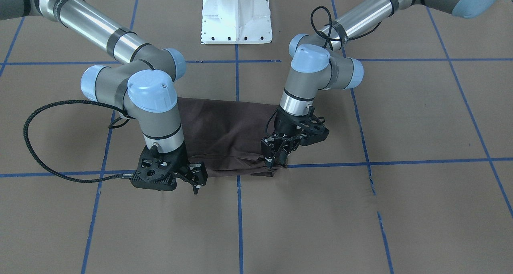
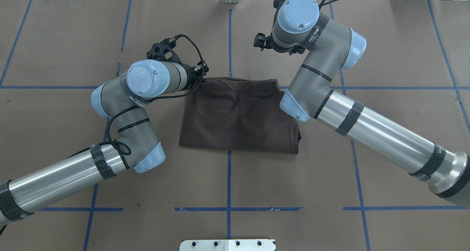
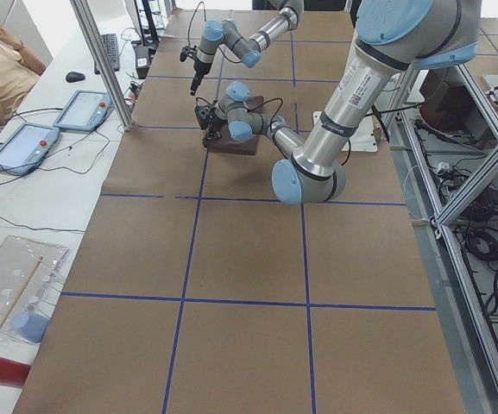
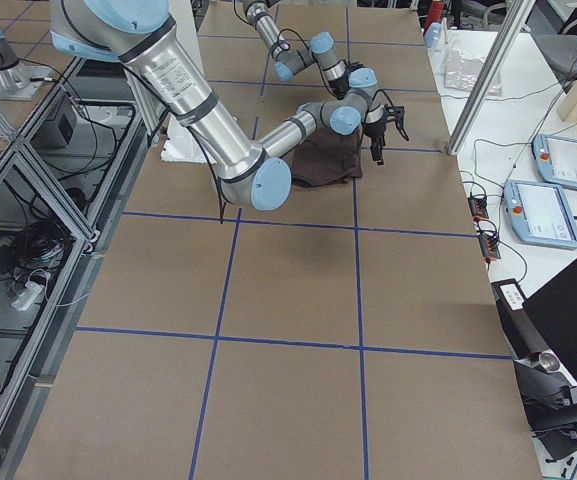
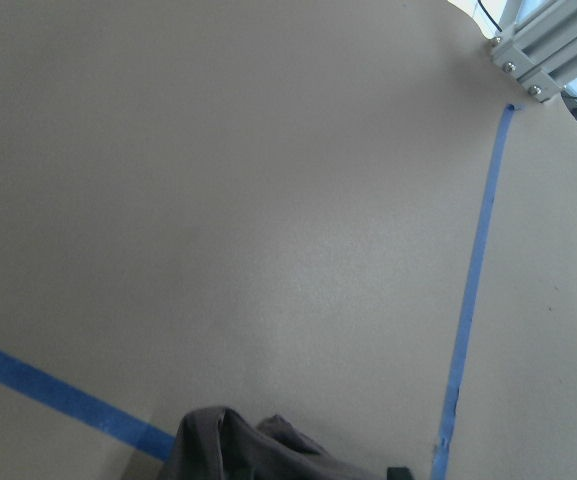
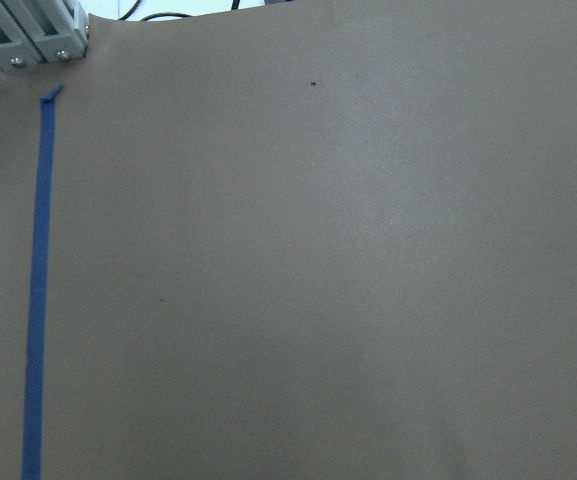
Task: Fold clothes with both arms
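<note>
The dark brown T-shirt (image 2: 238, 115) lies folded into a rectangle at the table's middle; it also shows in the front view (image 1: 224, 129). My left gripper (image 1: 274, 161) is low at the shirt's far corner on my left side and is part open at a bunched bit of cloth (image 5: 258, 450). In the overhead view it sits at that corner (image 2: 200, 74). My right gripper (image 1: 196, 182) hangs raised past the shirt's far edge, empty and apparently open; overhead it is beyond the shirt (image 2: 260, 42). Its wrist view shows only bare paper. The collar, lettering and tags are hidden.
Brown paper with a grid of blue tape lines (image 2: 229, 185) covers the table. The white pedestal base (image 1: 236, 17) stands on the robot's side. An aluminium post (image 5: 543, 50) stands at the far edge. An operator's side table with tablets (image 3: 24, 142) lies beyond it.
</note>
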You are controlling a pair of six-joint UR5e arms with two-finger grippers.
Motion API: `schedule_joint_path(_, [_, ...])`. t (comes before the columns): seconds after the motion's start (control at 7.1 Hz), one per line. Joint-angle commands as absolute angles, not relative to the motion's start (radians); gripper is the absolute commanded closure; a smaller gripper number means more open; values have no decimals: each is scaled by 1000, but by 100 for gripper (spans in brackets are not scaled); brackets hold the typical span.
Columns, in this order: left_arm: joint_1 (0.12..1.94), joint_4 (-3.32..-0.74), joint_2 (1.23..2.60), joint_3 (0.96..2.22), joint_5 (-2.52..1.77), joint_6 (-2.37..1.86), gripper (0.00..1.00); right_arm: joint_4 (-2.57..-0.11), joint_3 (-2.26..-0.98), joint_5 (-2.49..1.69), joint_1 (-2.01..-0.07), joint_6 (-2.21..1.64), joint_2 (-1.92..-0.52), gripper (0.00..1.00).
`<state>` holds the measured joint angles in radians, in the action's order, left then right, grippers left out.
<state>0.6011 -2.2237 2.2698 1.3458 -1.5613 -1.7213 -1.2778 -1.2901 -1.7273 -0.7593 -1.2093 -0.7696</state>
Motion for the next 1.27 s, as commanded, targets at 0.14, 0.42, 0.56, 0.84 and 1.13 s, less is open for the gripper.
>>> schedule_joint_path(0.14, [598,-2186,2275,1336,-1627,-1707,45,-1278,-1290,-1726,-759,-1209,-775,0])
schedule_joint_path(0.42, [595,-2184,2278,1336,-1631,-1680,43,-1276,-1290,-1726,-759,-1210,-781,0])
schedule_joint_path(0.56, [595,-2184,2279,1338,-1631,-1677,51,-1276,-1290,-1724,-759,-1210,-781,0])
schedule_joint_path(0.84, [595,-2186,2272,1339,-1625,-1677,100,-1276,-1290,-1724,-759,-1209,-782,0])
schedule_joint_path(1.13, [601,-2183,2269,1335,-1583,-1599,100,-1276,-1290,-1724,-759,-1210,-781,0])
